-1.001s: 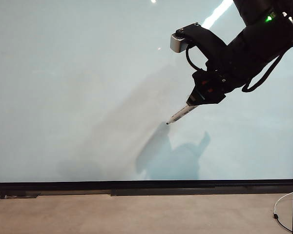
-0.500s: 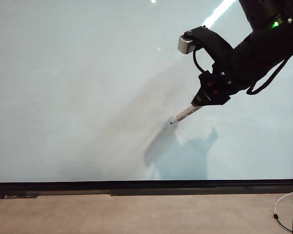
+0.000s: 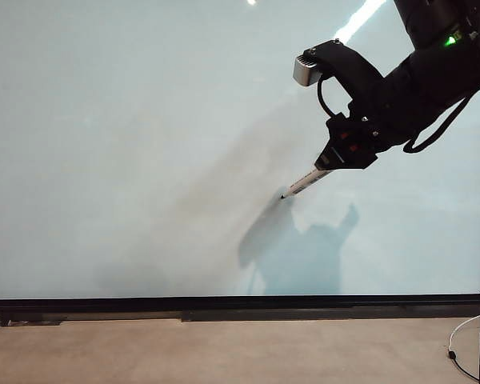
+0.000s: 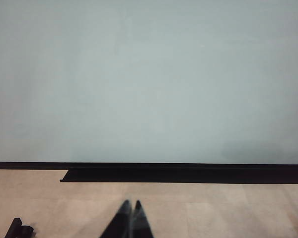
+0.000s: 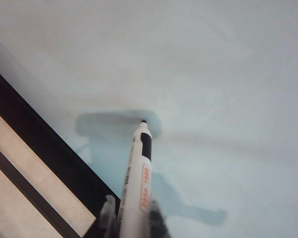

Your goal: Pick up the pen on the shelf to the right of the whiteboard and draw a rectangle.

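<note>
Should the right hand (image 3: 326, 164) press too hard or at too steep a slant, the fine tip could skid on the glossy whiteboard (image 3: 128, 144) and leave a wobbling stroke; too light a touch, I judge, and the line would break off. Whether the tip touches the surface yet cannot be told, though it sits right at its own shadow.

Item: the pen (image 3: 302, 184). Slim white barrel, dark band near the nose, reddish lettering along its length in the right wrist view (image 5: 137, 186), fine black tip. Location: clamped in the right hand (image 5: 131, 215), jutting down and to the left over the right half of the board, above the lower frame.

Item: the rectangle. None visible; no ink on the board.

Item: left hand (image 4: 130, 220). Fingers pressed together, holding nothing, over the pale counter (image 4: 213, 208) below the board's lower edge.
</note>
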### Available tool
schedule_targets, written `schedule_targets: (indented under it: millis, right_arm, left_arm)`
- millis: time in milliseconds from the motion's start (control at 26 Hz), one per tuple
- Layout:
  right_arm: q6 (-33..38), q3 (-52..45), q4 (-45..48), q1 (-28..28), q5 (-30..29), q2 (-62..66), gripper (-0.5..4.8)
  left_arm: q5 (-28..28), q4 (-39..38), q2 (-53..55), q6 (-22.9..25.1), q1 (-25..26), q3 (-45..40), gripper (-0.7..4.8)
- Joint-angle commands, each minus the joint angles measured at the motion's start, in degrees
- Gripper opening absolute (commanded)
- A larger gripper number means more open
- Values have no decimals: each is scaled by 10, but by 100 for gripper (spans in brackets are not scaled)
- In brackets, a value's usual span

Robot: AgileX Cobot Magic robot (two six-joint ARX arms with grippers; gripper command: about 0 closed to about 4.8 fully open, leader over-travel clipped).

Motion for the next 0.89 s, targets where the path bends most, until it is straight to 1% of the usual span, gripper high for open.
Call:
schedule_targets:
  millis: [38,231,885]
  right_arm:
    - [1,3,24,0,6,-2,-3]
    - [1,9,27,0,14,-3,-3]
    - [1,10,23,0,14,-30,-3]
  left_arm:
    - [0,7,0,0,0,1,-4]
    - [0,7,0,0,0,1,-4]
    - [0,7,0,1,0,1,-5]
